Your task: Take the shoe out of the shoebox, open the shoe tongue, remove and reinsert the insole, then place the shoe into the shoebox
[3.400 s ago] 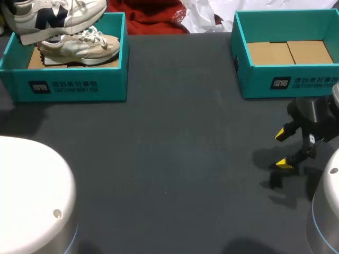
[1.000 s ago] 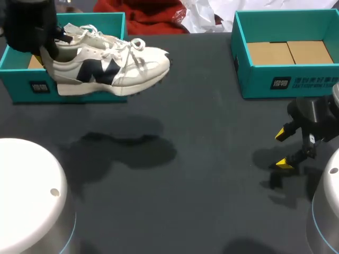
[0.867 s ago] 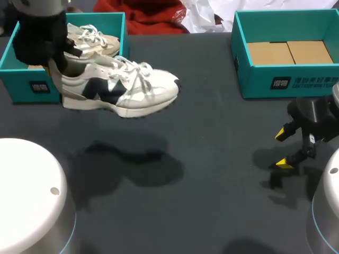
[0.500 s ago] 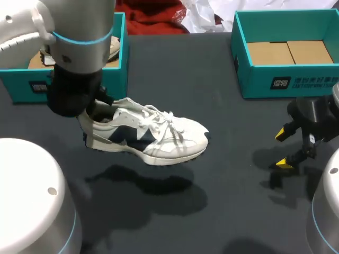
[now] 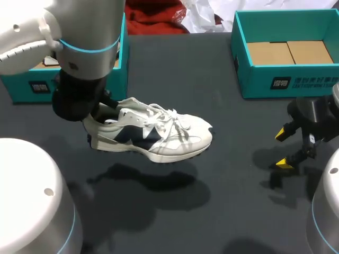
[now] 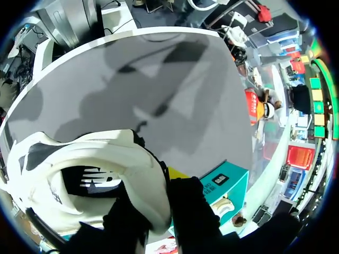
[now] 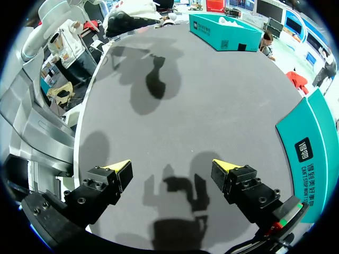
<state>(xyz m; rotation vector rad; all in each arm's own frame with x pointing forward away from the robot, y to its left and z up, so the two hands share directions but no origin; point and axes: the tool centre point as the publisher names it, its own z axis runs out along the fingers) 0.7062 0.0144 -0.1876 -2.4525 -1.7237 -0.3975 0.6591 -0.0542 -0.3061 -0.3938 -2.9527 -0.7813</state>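
While the left tool (image 6: 161, 211) clamped the shoe (image 5: 159, 138) by its heel collar above the counter (image 5: 238, 159), near its middle, it seemed light yet floppy; the right tool (image 7: 172, 169) gaped empty.

The table (image 5: 212, 79) is seen from above and behind in the head view. The shoe (image 5: 153, 138) is shared with the left wrist view, shot super close. The right wrist view's pointed down at tabletop well apart from the shoe.

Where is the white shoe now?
In the head view the white shoe hangs above the table, left of middle, held at its heel by the left end effector, in front of the left shoebox.
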